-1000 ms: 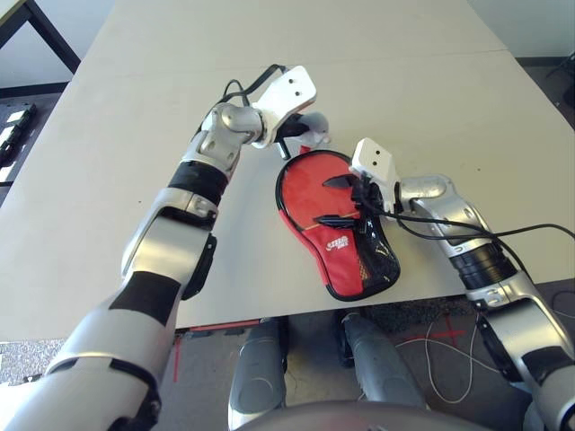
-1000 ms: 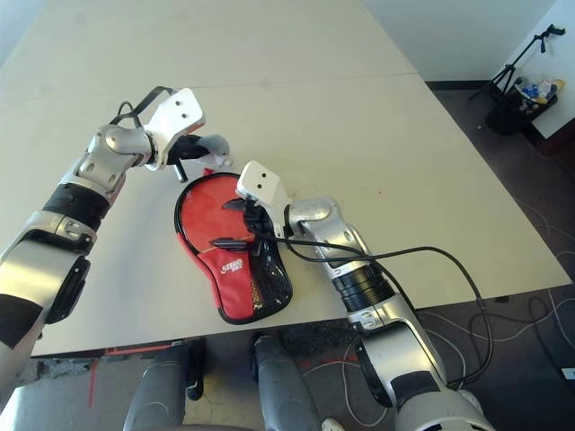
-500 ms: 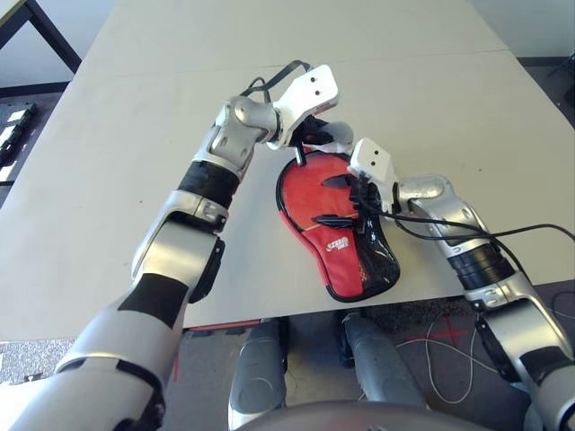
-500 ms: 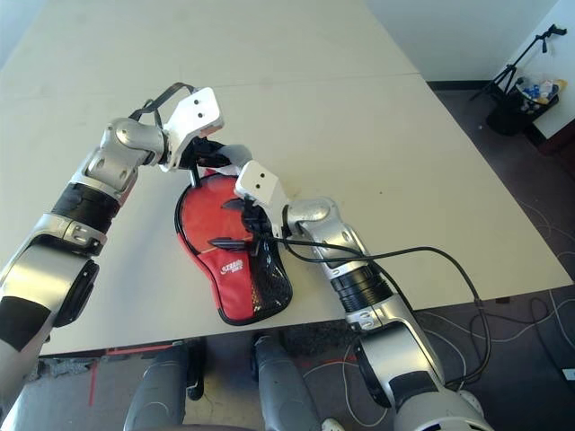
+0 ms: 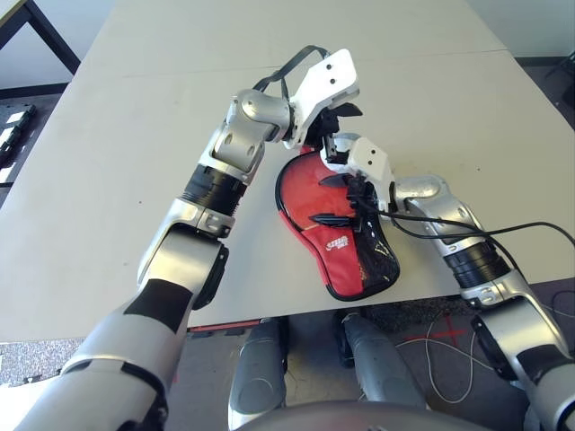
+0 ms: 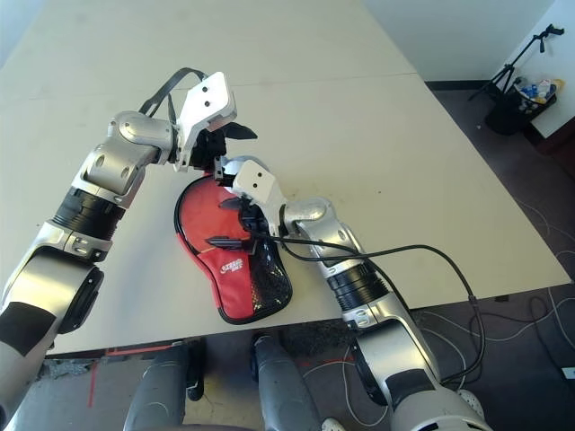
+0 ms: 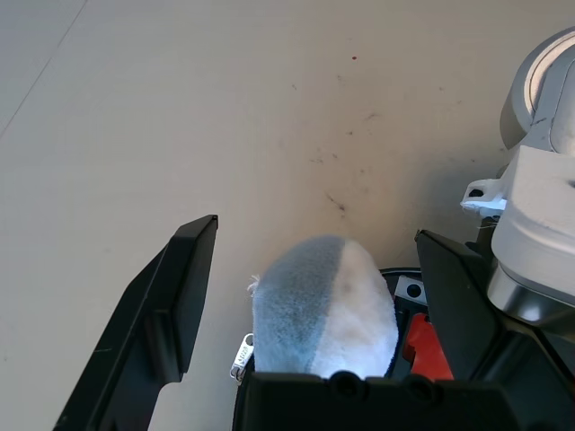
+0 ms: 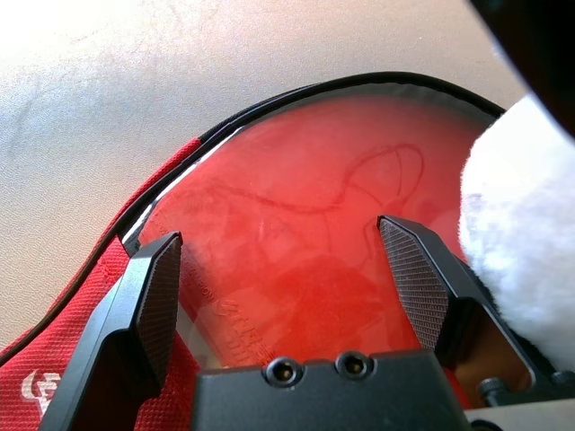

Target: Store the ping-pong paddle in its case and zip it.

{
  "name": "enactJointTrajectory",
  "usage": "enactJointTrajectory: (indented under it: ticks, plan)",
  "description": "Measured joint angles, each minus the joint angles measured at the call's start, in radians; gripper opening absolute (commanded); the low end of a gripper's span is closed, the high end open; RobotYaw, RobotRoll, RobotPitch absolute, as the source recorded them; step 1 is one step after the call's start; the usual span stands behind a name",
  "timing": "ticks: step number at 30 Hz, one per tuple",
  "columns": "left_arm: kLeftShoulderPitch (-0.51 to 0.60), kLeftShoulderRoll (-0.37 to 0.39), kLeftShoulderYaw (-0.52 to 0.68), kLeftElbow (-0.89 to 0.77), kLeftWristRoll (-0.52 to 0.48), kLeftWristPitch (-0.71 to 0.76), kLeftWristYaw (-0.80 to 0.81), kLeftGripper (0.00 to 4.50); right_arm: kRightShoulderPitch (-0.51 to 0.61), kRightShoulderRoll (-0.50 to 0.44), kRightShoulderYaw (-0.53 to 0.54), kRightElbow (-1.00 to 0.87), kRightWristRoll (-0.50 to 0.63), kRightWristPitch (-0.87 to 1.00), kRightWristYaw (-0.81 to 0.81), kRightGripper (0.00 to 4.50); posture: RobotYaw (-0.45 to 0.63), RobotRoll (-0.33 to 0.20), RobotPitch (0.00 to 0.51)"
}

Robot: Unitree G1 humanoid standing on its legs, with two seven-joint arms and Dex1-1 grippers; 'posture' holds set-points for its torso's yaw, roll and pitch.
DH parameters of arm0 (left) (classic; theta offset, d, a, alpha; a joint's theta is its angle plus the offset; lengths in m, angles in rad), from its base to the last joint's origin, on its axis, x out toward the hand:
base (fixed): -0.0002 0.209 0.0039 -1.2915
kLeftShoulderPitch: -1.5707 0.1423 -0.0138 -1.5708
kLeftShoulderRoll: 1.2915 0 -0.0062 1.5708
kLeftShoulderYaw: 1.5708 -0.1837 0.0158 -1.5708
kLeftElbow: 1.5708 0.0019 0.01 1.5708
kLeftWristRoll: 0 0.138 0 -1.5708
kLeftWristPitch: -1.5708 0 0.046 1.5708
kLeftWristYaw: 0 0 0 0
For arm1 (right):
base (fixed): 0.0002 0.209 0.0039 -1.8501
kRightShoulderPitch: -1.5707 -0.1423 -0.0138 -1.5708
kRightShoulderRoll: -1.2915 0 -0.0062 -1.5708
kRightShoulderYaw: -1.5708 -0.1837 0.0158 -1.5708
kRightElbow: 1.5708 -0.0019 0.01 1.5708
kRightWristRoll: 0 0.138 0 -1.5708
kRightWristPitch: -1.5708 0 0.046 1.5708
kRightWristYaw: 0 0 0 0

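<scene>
now the red case (image 5: 337, 235) lies flat on the pale desk (image 5: 135, 135) close to its near edge, round end pointing away from the robot and the narrow end with the black mesh pocket (image 5: 375, 256) and small white logo (image 5: 339, 243) toward it. through the right wrist camera the round red face of the paddle (image 8: 305, 269) shows inside the case, with the black zipper edge (image 8: 269, 103) curving around it, seen through the case's clear window.

the right hand (image 5: 340, 198) sits low over the round part of the case, its two black fingers (image 8: 153, 296) spread wide apart on either side of the red face, gripping nothing.

the left hand (image 6: 225, 148) hangs above the far round end of the case, just beside the right hand's white wrist block (image 5: 367, 157). its fingers (image 7: 175, 314) are spread wide as well and hold nothing. a fluffy whitish ball (image 7: 323, 310) sits between them, near the case's far rim, and a small metal zipper pull (image 7: 241, 356) lies just beside it.
</scene>
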Motion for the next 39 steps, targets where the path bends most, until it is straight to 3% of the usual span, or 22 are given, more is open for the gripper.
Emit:
enactJointTrajectory:
  ticks: [3, 8, 13, 20, 29, 39]
  plan:
    - [-0.012, 0.031, 0.008, -0.002, -0.015, 0.009, 0.008, 4.48, -0.001, 0.002, 0.001, -0.001, 0.000, 0.000, 0.000, 4.50, -0.02, 0.000, 0.235]
    - [-0.026, 0.172, 0.049, -0.056, -0.026, 0.044, -0.017, 4.48, 0.001, 0.002, 0.003, -0.002, 0.000, 0.000, 0.001, 4.50, -0.01, 0.000, 0.237]
    - [0.115, 0.292, 0.051, -0.225, -0.059, 0.117, -0.091, 4.48, -0.001, 0.003, 0.006, 0.001, 0.000, -0.001, 0.001, 4.50, 0.01, 0.000, 0.239]
    - [0.276, 0.364, 0.053, -0.367, -0.083, 0.162, -0.100, 4.48, -0.009, 0.006, 0.006, 0.019, -0.001, -0.012, 0.003, 4.50, 0.02, 0.000, 0.237]
    - [0.356, 0.317, 0.041, -0.397, -0.114, 0.158, -0.062, 4.48, -0.014, 0.007, 0.006, 0.035, -0.008, -0.021, 0.011, 4.50, 0.01, 0.000, 0.231]
    - [0.364, 0.276, -0.010, -0.276, -0.077, 0.089, -0.027, 4.48, -0.014, 0.006, 0.006, 0.027, -0.009, -0.021, 0.014, 4.50, 0.00, 0.000, 0.228]
